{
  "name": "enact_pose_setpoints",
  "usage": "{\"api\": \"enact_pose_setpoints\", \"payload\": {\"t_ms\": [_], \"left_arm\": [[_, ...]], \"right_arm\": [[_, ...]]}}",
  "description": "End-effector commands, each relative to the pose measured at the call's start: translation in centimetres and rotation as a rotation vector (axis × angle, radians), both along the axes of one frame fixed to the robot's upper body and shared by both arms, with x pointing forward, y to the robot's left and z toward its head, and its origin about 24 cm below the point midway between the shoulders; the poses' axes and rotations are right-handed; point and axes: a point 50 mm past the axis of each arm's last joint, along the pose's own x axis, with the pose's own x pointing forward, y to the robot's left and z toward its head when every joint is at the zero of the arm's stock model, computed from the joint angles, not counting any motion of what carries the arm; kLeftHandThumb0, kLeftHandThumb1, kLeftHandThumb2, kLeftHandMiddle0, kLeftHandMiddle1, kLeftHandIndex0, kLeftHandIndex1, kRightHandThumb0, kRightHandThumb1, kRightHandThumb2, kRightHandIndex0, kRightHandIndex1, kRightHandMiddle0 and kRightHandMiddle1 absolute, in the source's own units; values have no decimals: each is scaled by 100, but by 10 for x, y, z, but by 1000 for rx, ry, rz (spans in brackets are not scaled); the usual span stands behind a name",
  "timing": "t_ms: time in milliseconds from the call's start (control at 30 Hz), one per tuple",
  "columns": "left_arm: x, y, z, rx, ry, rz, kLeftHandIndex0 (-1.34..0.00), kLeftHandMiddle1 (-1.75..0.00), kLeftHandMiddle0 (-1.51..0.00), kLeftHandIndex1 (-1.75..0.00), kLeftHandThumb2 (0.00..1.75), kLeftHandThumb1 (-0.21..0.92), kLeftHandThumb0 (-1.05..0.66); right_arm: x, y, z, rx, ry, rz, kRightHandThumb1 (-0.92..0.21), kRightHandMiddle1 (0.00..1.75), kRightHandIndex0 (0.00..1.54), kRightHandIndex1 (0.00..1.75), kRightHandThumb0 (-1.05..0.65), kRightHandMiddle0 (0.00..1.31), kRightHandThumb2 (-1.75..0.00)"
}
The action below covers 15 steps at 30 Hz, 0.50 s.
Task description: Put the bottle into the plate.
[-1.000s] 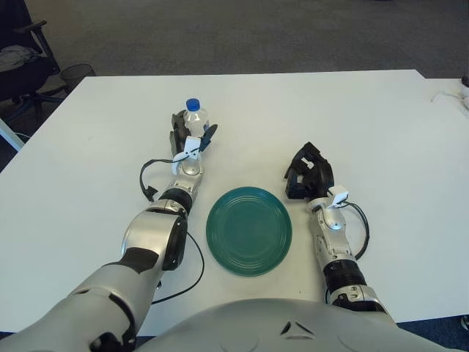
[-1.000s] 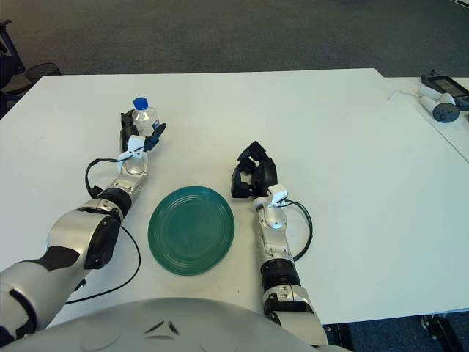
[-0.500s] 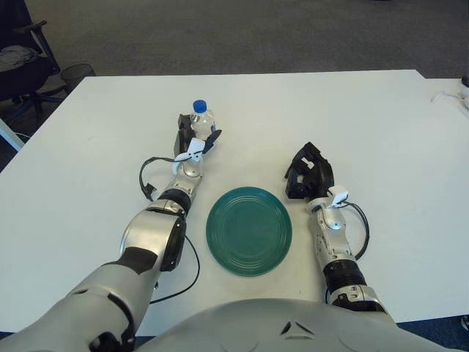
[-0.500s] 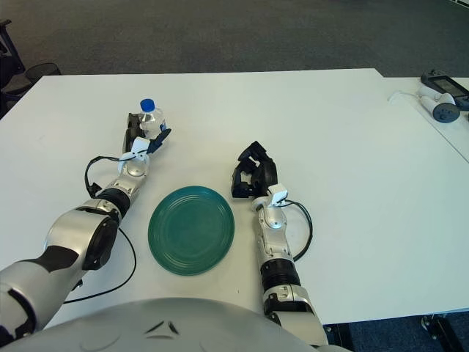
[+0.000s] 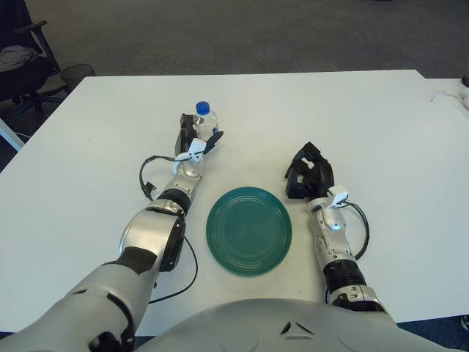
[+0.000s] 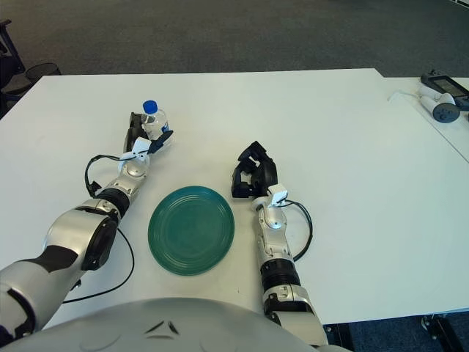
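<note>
**Bottle gripped but not yet carried toward the plate**

Left hand (image 5: 193, 137): its fingers are wrapped around the bottle (image 5: 203, 121), well in from the table's (image 5: 381, 117) left edge and nearer the far edge than the plate. Over the last second the bottle has moved a short way rightward with the hand, and the fingers that stood loosely about it a second ago now sit tight against its body. Judgement: the grasp is made but the carry has not begun; the bottle is not yet over the plate, so the greater part of the task remains.

Bottle: small, clear plastic, round in section, blue screw cap, upright. Whether its base has left the tabletop cannot be told. A smooth, light body of this kind may slip or tip in a three-finger hold.

Plate (image 5: 249, 229): round, dark green, glossy with a shallow raised rim, lying flat near the front edge, nothing on it. It lies nearer than the bottle and a little to its right.

Right hand (image 5: 308, 174): idle just beside the plate's right rim, fingers curled, holding nothing.

Table: white, smooth, matt.
</note>
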Motion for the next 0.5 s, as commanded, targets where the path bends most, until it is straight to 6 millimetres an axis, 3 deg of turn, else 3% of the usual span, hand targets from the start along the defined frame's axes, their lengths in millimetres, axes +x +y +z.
{"api": "enact_pose_setpoints", "payload": {"t_ms": [0, 367, 467], "left_arm": [[-1, 3, -3, 26, 13, -4, -5, -172, -34, -168, 5, 85, -63], [-1, 3, -2, 29, 6, 2, -10, -175, -40, -171, 7, 85, -61], [-2, 2, -2, 34, -12, 8, -23, -175, -54, -174, 8, 86, -62]], "right_arm": [[-10, 1, -19, 21, 97, -8, -6, 175, 83, 167, 0, 58, -159], [-10, 0, -20, 16, 98, -11, -4, 175, 84, 165, 0, 59, -160], [-10, 1, -20, 15, 99, -12, -3, 175, 86, 164, 0, 60, -161]]}}
